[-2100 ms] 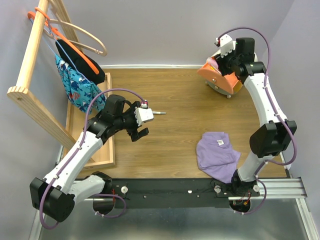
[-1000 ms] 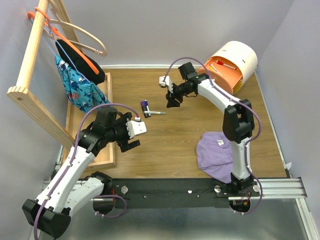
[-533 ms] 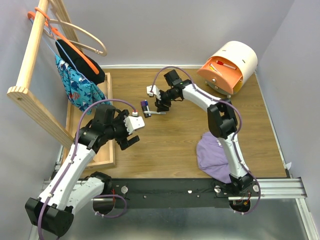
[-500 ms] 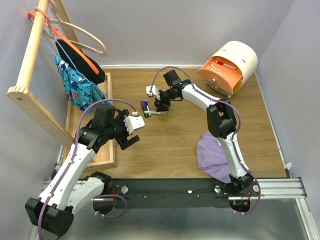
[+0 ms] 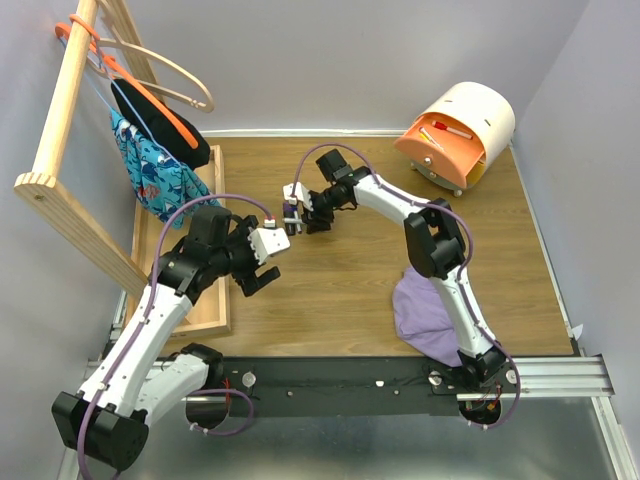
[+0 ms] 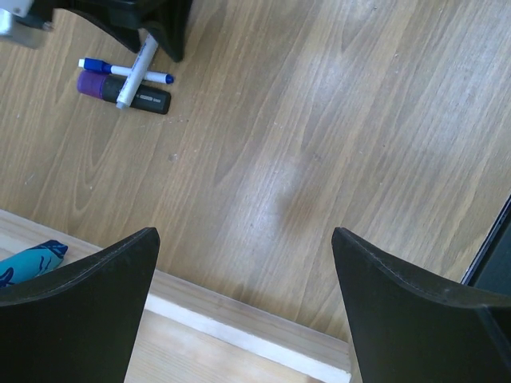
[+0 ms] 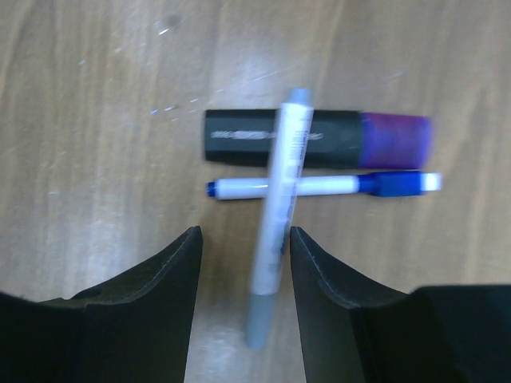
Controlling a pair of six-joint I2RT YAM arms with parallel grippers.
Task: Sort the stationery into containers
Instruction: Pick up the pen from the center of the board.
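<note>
Three pens lie crossed on the table point(image 5: 291, 212). In the right wrist view a white pen with a grey end point(image 7: 278, 223) lies over a blue-capped white pen point(image 7: 319, 186) and a black marker with a purple cap point(image 7: 311, 137). My right gripper point(image 7: 243, 239) is open, its fingers either side of the white pen's grey end, not touching it. My left gripper point(image 6: 243, 239) is open and empty, near-left of the pens point(image 6: 128, 76). The cream drawer unit point(image 5: 470, 115) stands far right, its orange drawer point(image 5: 435, 145) open with pens inside, the yellow drawer point(image 5: 475, 170) below.
A purple cloth point(image 5: 430, 310) lies at the near right. A long wooden tray point(image 5: 200, 300) lies along the left edge, under my left arm. A wooden rack point(image 5: 70, 100) with hangers and blue patterned fabric point(image 5: 150, 180) stands at the far left.
My right arm has swung from the drawer unit across to the pens and come down over them. My left arm has pulled back slightly towards the tray.
</note>
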